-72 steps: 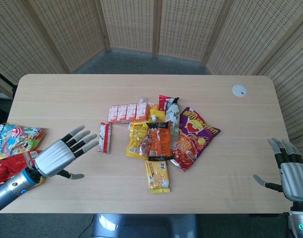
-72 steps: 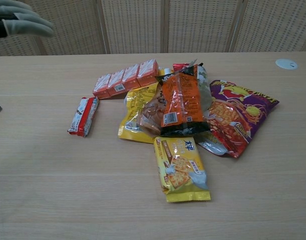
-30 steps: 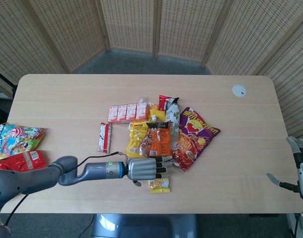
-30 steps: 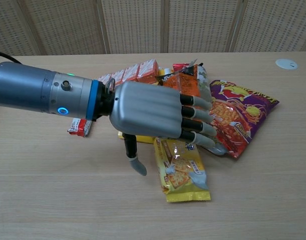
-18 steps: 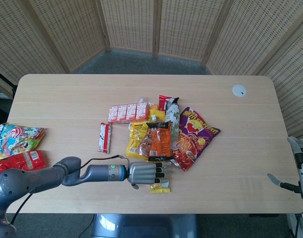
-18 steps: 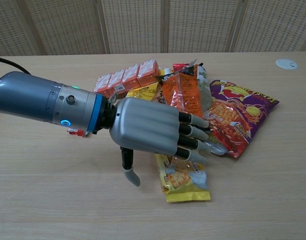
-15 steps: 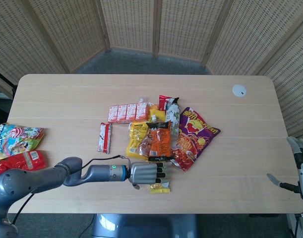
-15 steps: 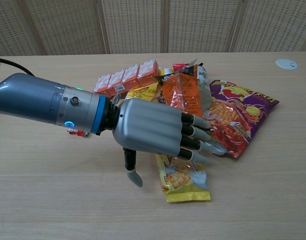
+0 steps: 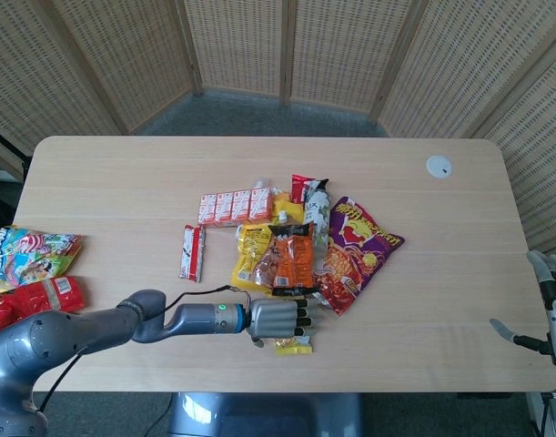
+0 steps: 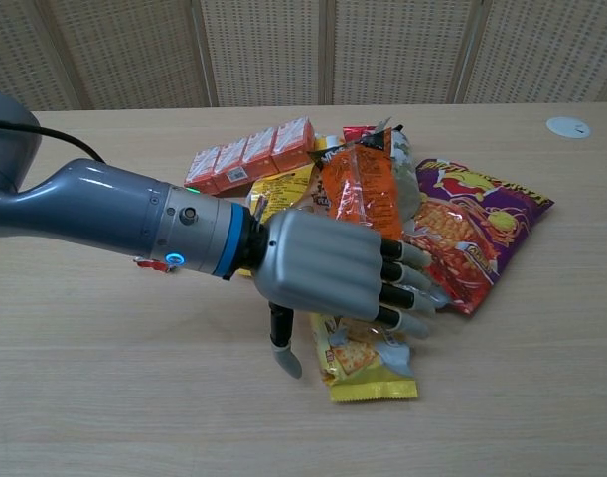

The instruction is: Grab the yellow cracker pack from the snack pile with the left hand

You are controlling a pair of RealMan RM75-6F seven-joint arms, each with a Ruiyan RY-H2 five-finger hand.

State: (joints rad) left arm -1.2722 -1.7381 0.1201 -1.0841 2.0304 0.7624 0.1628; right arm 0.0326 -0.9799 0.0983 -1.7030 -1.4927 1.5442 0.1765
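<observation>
The yellow cracker pack [image 10: 371,367] lies flat at the near end of the snack pile; in the head view only its near end [image 9: 292,345] shows. My left hand [image 10: 333,268] hovers palm down over the pack's far half, fingers stretched out and slightly apart above it. The thumb [image 10: 282,350] points down at the table just left of the pack. Nothing is gripped. In the head view the left hand [image 9: 279,318] covers most of the pack. My right hand [image 9: 551,314] stays at the table's right edge, fingers apart and empty.
The pile beyond the pack holds an orange bag [image 9: 291,257], a purple chip bag [image 9: 358,248], a yellow bag [image 9: 250,253] and a row of red cartons [image 9: 234,208]. A red-and-white bar [image 9: 192,252] lies apart. Colourful packs [image 9: 27,257] sit at the left edge, a white disc [image 9: 439,166] far right.
My left hand came in from the table's left side, reached over the cracker pack, then sank lower and edged right, its thumb nearing the table. The right hand has hardly moved.
</observation>
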